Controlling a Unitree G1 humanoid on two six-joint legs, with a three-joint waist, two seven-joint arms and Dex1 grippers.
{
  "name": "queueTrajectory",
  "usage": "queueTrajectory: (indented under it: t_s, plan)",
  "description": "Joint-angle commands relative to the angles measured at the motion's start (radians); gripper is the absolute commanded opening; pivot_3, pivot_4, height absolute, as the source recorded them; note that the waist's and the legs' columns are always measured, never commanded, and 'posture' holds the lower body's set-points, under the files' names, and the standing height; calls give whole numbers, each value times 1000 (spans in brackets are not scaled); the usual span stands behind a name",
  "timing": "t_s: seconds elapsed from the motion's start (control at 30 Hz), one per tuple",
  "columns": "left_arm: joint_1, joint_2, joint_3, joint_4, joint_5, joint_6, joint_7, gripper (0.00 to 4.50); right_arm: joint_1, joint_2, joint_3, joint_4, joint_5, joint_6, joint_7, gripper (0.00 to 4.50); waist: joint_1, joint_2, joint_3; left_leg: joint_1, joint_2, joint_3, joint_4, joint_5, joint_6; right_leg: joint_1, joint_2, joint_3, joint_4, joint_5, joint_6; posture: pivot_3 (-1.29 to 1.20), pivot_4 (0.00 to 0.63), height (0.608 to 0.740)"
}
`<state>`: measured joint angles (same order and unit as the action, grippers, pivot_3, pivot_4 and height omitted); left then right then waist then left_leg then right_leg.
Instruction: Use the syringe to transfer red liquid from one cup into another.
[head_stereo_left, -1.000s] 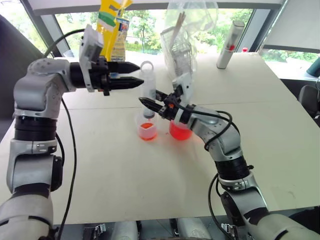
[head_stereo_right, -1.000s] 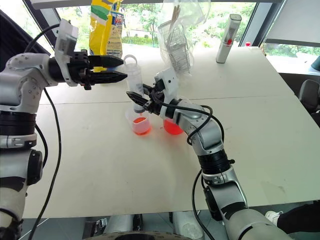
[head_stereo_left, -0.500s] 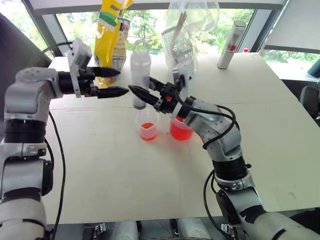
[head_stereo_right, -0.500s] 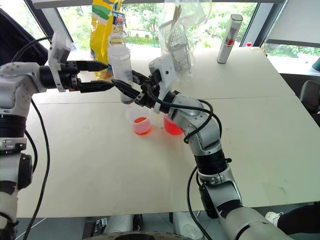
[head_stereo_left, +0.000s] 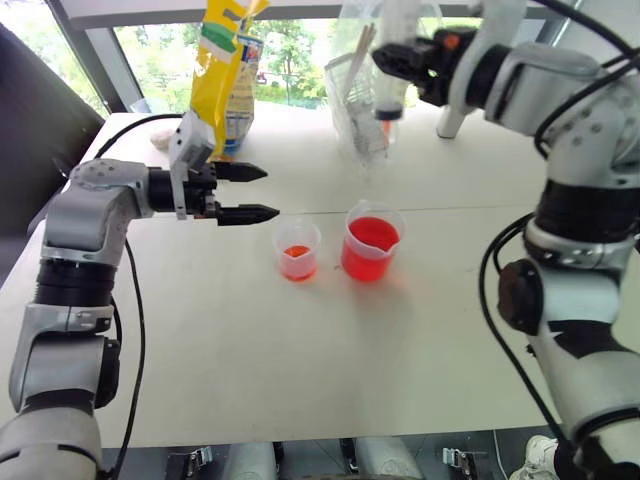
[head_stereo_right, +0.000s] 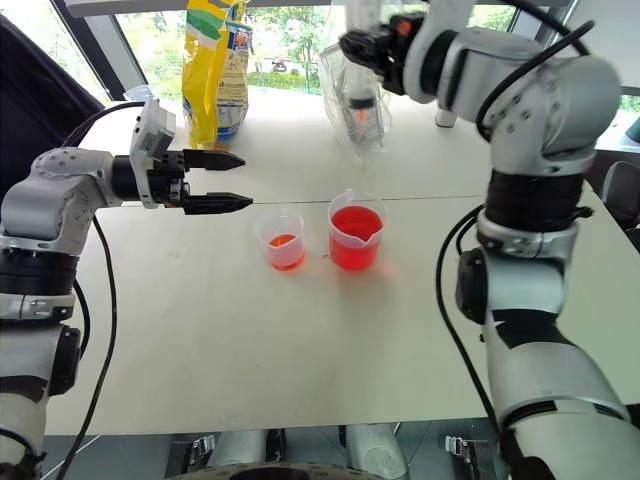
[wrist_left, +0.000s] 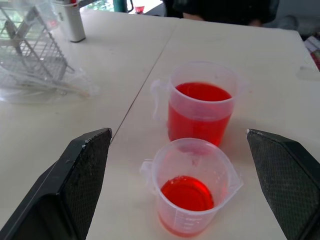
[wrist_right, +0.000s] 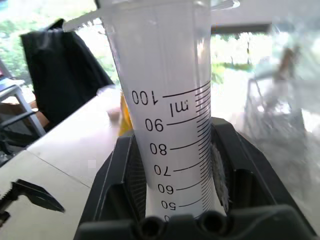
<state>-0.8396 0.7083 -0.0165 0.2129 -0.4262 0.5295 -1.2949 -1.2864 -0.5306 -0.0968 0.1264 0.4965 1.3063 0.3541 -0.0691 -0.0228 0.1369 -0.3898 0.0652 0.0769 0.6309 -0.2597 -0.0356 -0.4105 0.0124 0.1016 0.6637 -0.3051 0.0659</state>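
My right gripper (head_stereo_left: 398, 58) is raised high over the back of the table, shut on the syringe (head_stereo_left: 387, 92). The syringe hangs upright with its small reddish tip (head_stereo_right: 358, 112) down, well above the cups. In the right wrist view its clear barrel (wrist_right: 165, 110) with printed marks stands between my fingers (wrist_right: 120, 170). The larger spouted cup (head_stereo_left: 368, 245) holds plenty of red liquid (wrist_left: 202, 92). To its left, the smaller cup (head_stereo_left: 297, 250) has a little red liquid (wrist_left: 186, 192) at the bottom. My left gripper (head_stereo_left: 270, 192) is open and level, left of the smaller cup, with nothing in it.
A yellow bag (head_stereo_left: 222, 60) stands at the back left. A clear plastic bag with a wire rack (wrist_left: 35, 55) lies behind the cups. A white cylinder (wrist_left: 70, 20) stands at the back right. Bare tabletop (head_stereo_left: 300, 350) stretches in front of the cups.
My right gripper has swung the syringe up and to the right, away from the smaller cup. My left gripper has sunk a little.
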Motion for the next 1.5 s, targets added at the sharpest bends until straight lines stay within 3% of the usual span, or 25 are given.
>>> queueTrajectory:
  t_s: [0.03,0.33,0.77,0.8,0.83,0.97,1.07,1.27,1.5]
  plan:
    - [3,-9,14,-63,-18,-14,9,4418,-8,-90,106,65,-37,108,48,1395,-1,0,0,0,0,0,0,0,0,-1,0,1,0,0,0,0,150,739]
    - [60,-23,28,-174,-80,58,34,4418,156,-137,157,162,-37,304,90,1395,-1,1,0,0,2,-1,-1,-1,1,-2,6,3,1,0,0,0,150,739]
    - [76,-23,16,-218,-85,75,55,4418,306,-153,218,255,-113,218,127,1395,-1,1,0,0,2,0,0,-1,1,-1,6,3,0,0,0,0,150,739]
    - [77,-22,15,-221,-90,82,53,4500,314,-153,213,246,-112,223,128,2392,0,1,0,0,2,0,0,-1,1,-1,7,3,0,0,0,0,150,739]
    - [76,-22,17,-224,-99,91,51,4500,320,-153,209,235,-111,229,128,2625,0,1,0,0,2,0,0,-1,1,-1,7,3,0,0,0,0,150,739]
    - [67,-17,17,-225,-116,111,44,4500,331,-165,184,174,-99,259,130,4427,0,1,1,0,2,0,0,-1,1,-1,6,3,0,0,0,0,150,739]
    - [59,-16,17,-223,-125,124,40,4500,336,-190,171,93,-91,279,130,4427,0,1,1,0,2,0,0,-1,1,-1,6,3,0,0,0,0,150,739]
    - [67,16,12,-226,-117,122,23,4500,377,-363,103,-272,14,269,240,4427,2,1,1,0,2,-1,-1,-1,1,-1,7,2,0,0,1,0,150,739]
    - [95,90,26,-248,-122,131,2,4500,495,-549,-154,-636,230,281,429,4427,2,1,1,0,2,-1,-1,-1,1,0,6,2,-1,0,1,0,150,739]
